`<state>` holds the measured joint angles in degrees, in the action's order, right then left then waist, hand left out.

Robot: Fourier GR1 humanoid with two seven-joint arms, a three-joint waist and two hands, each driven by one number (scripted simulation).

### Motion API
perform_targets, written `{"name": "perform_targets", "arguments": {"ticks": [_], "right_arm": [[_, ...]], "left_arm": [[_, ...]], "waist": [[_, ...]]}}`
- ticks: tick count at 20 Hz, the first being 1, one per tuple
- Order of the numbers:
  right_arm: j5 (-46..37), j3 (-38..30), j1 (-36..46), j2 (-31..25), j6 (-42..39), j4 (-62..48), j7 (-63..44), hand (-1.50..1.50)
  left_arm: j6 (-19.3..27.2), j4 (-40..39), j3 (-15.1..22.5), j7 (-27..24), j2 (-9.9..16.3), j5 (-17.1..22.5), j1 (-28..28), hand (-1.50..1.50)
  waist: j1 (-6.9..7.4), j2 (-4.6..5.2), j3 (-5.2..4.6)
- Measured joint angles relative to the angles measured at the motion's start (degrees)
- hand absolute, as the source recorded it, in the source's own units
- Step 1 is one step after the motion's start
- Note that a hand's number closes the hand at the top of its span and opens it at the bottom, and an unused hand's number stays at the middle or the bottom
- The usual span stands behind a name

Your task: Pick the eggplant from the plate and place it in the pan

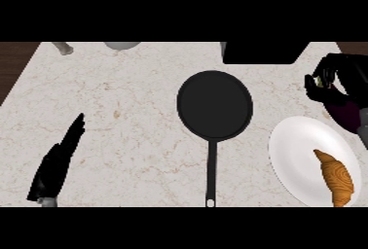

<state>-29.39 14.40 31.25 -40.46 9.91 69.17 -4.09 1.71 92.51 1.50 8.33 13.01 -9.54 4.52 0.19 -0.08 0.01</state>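
Eggplant [343, 111], pan [215, 104], plate [302, 146]: one each.

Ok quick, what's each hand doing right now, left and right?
Left hand: open, fingers straight, holding nothing.
Right hand: curled round the eggplant, lifted beside the plate.

Counter [129, 121] showing pale beige stone, veined with thin tan and brownish lines; dark brown wood showing at both top corners. Pan [214, 104] reading flat black all over, handle included, with a small pale spot at the handle's end. Plate [302, 155] showing plain white, no pattern. Croissant [336, 177] glowing golden-orange with darker brown ridged bands. Eggplant [346, 114] showing deep purple, near black, a touch of green at its stem end. Right hand [338, 80] and left hand [61, 158] both showing black. Black block at the top edge; two pale grey-white objects at top left.
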Motion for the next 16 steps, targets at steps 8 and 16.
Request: {"name": "perform_targets", "arguments": {"ticks": [8, 16], "right_arm": [[-0.3, 0.4, 9.4, 11.5, -2.6, -4.1, -2.4, 1.50], [-1.7, -0.4, 20.1, 24.9, -0.9, -22.3, -1.7, 1.50]], "left_arm": [[-1.2, -1.2, -1.1, -0.8, 0.3, 0.2, -1.2, 0.00], [-1.7, 0.3, -0.4, -0.4, -0.3, -0.4, -0.7, 0.00]], "waist": [[0.73, 0.20, -0.04], [1.84, 0.52, 0.00]]}}
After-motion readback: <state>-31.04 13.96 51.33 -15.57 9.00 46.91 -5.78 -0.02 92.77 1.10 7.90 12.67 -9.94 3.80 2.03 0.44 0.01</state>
